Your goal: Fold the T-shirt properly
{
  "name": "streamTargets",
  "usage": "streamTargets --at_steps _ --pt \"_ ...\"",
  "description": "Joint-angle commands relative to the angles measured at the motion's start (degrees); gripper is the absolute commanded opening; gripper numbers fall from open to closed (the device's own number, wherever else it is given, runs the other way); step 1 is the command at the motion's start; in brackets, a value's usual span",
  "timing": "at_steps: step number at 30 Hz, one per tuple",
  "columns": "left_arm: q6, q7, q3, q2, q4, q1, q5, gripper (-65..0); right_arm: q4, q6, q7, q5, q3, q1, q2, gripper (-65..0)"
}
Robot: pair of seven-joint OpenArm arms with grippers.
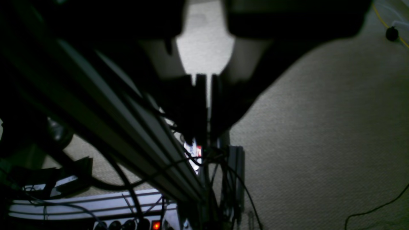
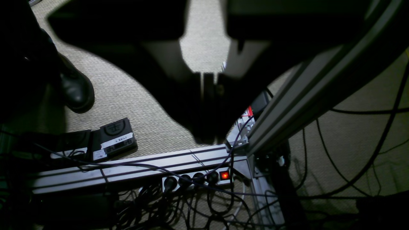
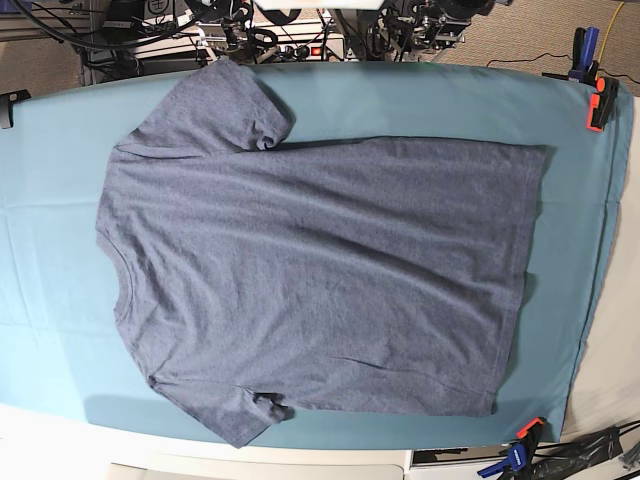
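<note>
The T-shirt (image 3: 320,270) lies spread flat on the teal table cloth (image 3: 50,200). Its neck points left, its hem right, and one sleeve (image 3: 235,100) reaches toward the far edge while the other (image 3: 240,410) reaches toward the near edge. Both grippers show partly in the base view. In the left wrist view my left gripper (image 1: 208,127) is shut with nothing in it, hanging over carpet beside the table frame. My right gripper (image 2: 209,134) is likewise shut and empty, above the floor and cables. The shirt is out of both wrist views.
Orange and blue clamps (image 3: 598,100) (image 3: 520,445) pin the cloth at the right corners. Below the arms are an aluminium frame (image 2: 303,92), a power strip (image 2: 198,179) with a red light, tangled cables, a black pedal box (image 2: 116,135) and a black shoe (image 2: 75,89).
</note>
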Motion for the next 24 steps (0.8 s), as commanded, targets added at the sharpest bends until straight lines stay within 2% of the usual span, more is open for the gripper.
streamTargets --at_steps 1,7,16,24 --pt "-0.3 0.5 0.1 0.2 0.3 0.2 -0.4 -62.5 0.5 0.3 0.7 0.3 0.1 0.0 0.2 -65.0" --pt "-0.4 0.9 0.1 -0.4 2.2 3.5 -0.4 -62.5 2.3 0.3 3.9 0.4 0.1 -2.9 2.0 -65.0" --pt "-0.3 1.0 0.1 -5.3 15.0 13.4 -0.4 -61.9 14.1 0.3 3.2 5.0 0.1 -12.1 4.3 -65.0" --pt "-0.3 0.9 0.1 -6.8 18.2 18.4 -2.5 -61.9 17.4 0.3 3.3 5.0 0.1 -17.8 4.9 -65.0"
